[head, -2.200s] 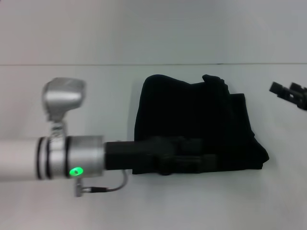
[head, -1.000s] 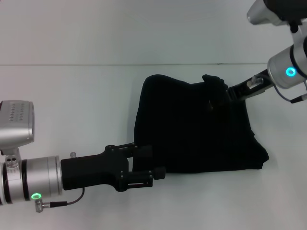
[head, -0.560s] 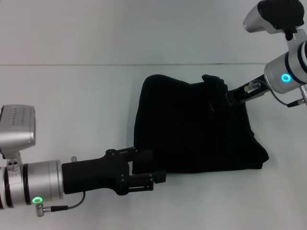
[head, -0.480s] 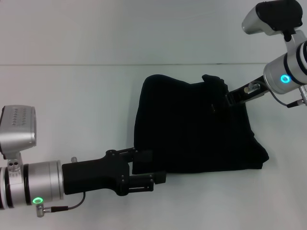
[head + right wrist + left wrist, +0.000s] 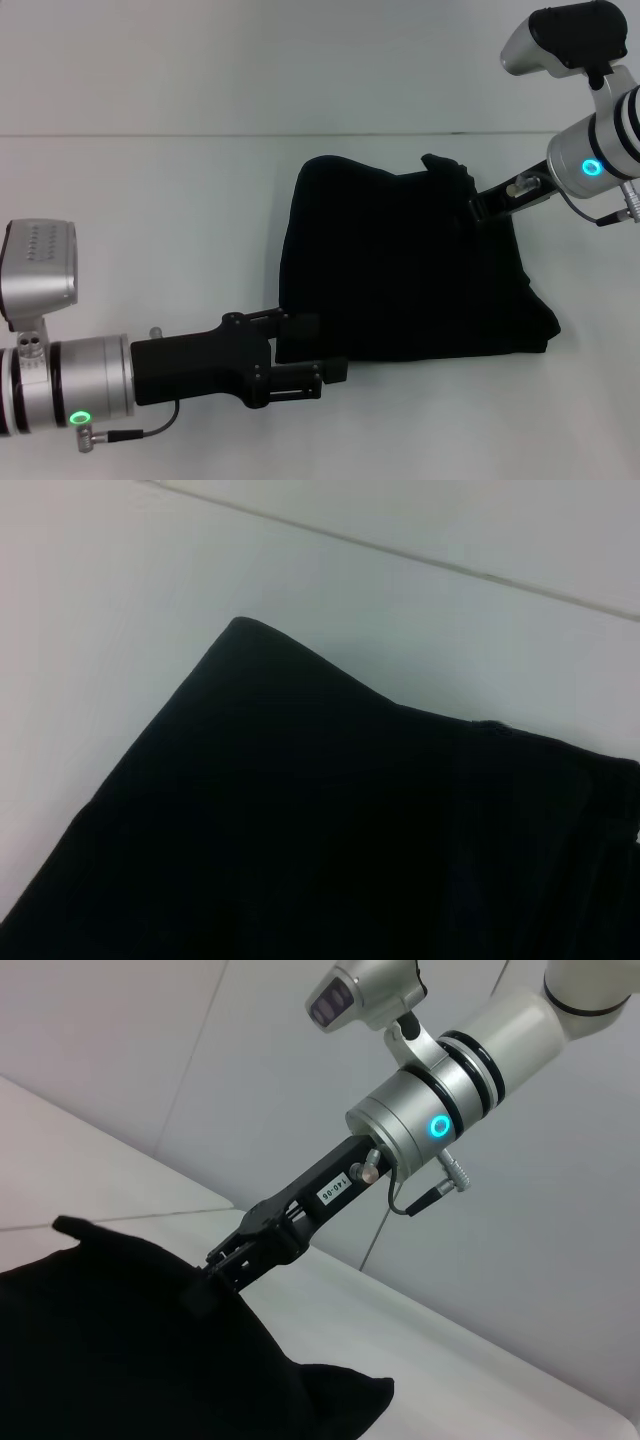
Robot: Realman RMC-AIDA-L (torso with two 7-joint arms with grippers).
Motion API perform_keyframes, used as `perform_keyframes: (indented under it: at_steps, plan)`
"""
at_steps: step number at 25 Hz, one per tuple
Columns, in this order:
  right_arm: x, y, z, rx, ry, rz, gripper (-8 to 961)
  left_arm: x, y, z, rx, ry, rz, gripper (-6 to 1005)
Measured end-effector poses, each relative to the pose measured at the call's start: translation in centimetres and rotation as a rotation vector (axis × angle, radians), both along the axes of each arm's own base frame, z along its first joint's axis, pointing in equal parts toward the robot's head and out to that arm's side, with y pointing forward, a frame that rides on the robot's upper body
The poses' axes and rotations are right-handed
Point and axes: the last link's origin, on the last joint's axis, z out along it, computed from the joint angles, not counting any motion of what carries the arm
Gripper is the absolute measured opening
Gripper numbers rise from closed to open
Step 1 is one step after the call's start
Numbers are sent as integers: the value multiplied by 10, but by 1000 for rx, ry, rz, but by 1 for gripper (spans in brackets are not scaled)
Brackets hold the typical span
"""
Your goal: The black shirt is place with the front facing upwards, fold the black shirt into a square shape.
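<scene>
I see the black shirt [image 5: 410,265], a large plain black cloth tee, lying already folded into a rough, thick bundle near the middle of the pale grey desk [image 5: 150,220], its far right corner bunched up and its near right corner splaying outward, so it is not a clean square. My left tool [image 5: 308,350] sits low at the bundle's near left corner, its two black fingers apart, one on either side of the cloth edge there; I read it as released, not gripping. My right tool [image 5: 478,208] reaches in from the far right and meets the bunched far corner; in the left wrist view its tip [image 5: 205,1282] presses right against the fabric, but I cannot tell whether it is clenched on cloth or only touching it. I judge the shirt light, limp and easily dragged: stacked layers will slide over each other and sag if lifted from one point. The best holds, I think, are the corners and folded edges, pinching through all layers at two points at once, and keeping the cloth low over the desk.
</scene>
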Motion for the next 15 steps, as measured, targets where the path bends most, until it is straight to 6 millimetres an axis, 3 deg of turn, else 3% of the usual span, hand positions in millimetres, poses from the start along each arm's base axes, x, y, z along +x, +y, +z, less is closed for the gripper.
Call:
perform_keyframes:
  at_steps: [9, 15]
  plan:
    - [0, 1, 2, 11, 15, -5, 203, 0, 0, 0, 0, -1, 0, 797]
    - [11, -2, 10, 58, 132, -67, 94, 0, 0, 0, 0, -1, 0, 798]
